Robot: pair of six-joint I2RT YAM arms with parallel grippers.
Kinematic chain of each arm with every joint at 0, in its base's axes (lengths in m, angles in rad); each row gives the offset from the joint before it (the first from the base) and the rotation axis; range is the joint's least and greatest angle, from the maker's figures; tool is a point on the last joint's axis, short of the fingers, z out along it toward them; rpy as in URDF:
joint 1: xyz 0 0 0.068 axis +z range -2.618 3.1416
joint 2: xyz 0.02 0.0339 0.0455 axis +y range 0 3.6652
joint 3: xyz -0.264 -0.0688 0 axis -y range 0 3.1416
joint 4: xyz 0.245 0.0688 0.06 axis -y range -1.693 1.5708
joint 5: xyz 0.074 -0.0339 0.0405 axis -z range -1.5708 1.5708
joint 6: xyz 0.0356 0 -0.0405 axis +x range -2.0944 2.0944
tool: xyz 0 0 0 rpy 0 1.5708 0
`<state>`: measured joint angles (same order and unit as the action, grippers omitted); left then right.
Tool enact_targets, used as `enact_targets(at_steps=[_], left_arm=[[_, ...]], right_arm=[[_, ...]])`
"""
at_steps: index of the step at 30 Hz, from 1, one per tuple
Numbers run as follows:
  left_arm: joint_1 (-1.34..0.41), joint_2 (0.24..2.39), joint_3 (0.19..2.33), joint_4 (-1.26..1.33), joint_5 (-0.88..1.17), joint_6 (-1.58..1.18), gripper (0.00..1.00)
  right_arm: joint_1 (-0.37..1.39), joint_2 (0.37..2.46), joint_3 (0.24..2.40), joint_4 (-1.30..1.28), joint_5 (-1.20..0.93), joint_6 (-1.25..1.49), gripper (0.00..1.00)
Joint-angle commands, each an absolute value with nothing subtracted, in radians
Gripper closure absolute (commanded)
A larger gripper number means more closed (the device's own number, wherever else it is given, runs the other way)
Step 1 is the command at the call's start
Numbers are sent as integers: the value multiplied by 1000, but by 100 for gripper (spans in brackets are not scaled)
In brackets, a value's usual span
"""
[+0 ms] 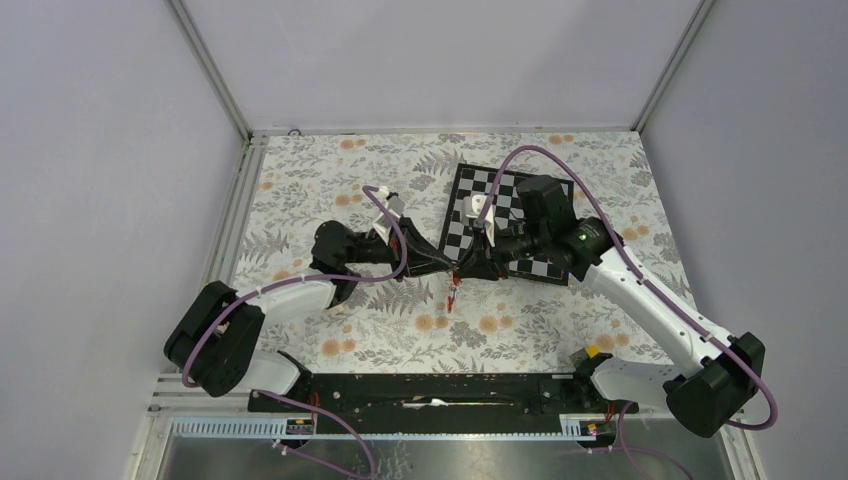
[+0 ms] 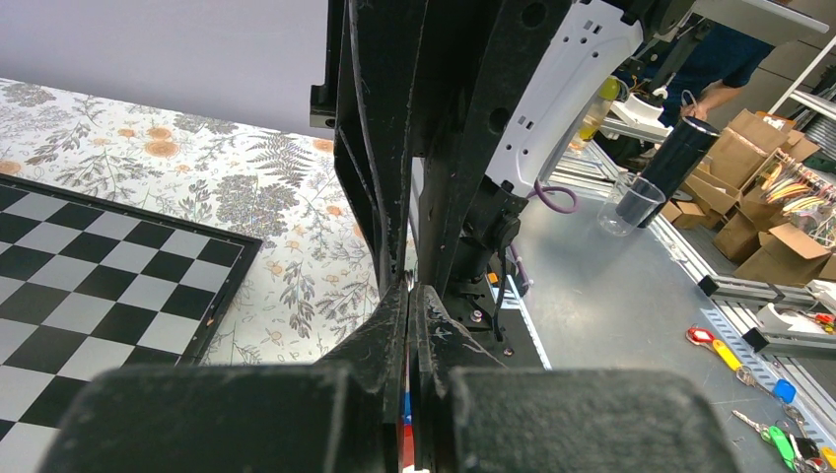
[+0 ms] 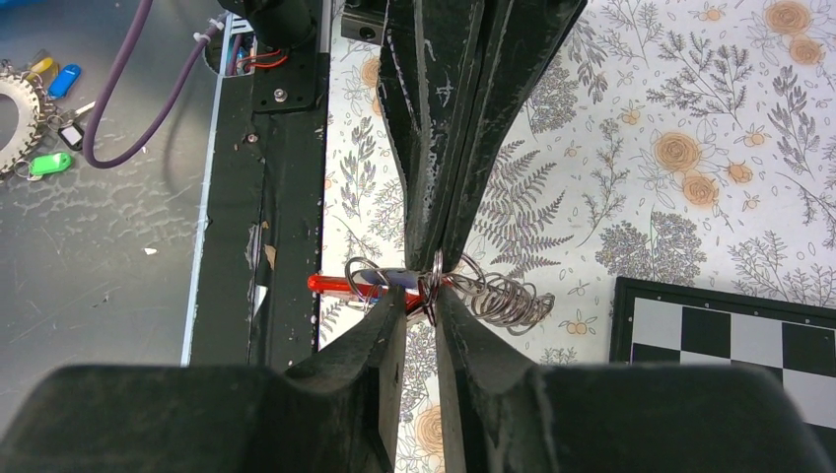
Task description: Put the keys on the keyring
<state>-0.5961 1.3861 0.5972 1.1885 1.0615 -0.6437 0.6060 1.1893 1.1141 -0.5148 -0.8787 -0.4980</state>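
Top external: claws (image 1: 455,270) tip-to-tip, keys (image 1: 453,296) between

A floral-patterned cloth (image 1: 330,170) covered the table, closed in by plain grey walls (image 1: 440,60) on the left, far and right sides. A black-and-white chessboard (image 1: 462,222) lay flat on the cloth, right of centre and towards the far side, turned slightly askew. A black rail (image 1: 430,392) ran along the near edge. Beyond it a grey metal bench (image 2: 611,315) held a clear cup (image 2: 636,202) just beside a dark cylinder (image 2: 680,148), with cardboard boxes (image 2: 759,236) further off. Loose coloured tags (image 2: 779,389) lay on that bench, and a toothed ring (image 3: 20,103).
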Motion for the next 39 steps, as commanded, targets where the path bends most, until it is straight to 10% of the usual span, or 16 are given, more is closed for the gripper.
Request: enact_targets(at_steps=[1, 16, 25, 39], left_arm=[[-591, 1390, 601, 1258, 1045, -626, 100], [-591, 1374, 601, 1153, 1060, -511, 100], [-591, 1328, 671, 841, 1056, -282, 70], [-592, 1342, 654, 857, 1093, -205, 57]], right_arm=[[601, 1196, 1134, -486, -919, -486, 78], [603, 1193, 1171, -564, -836, -517, 100], [704, 1297, 1335, -867, -557, -621, 100], [775, 1471, 1596, -1128, -385, -645, 100]])
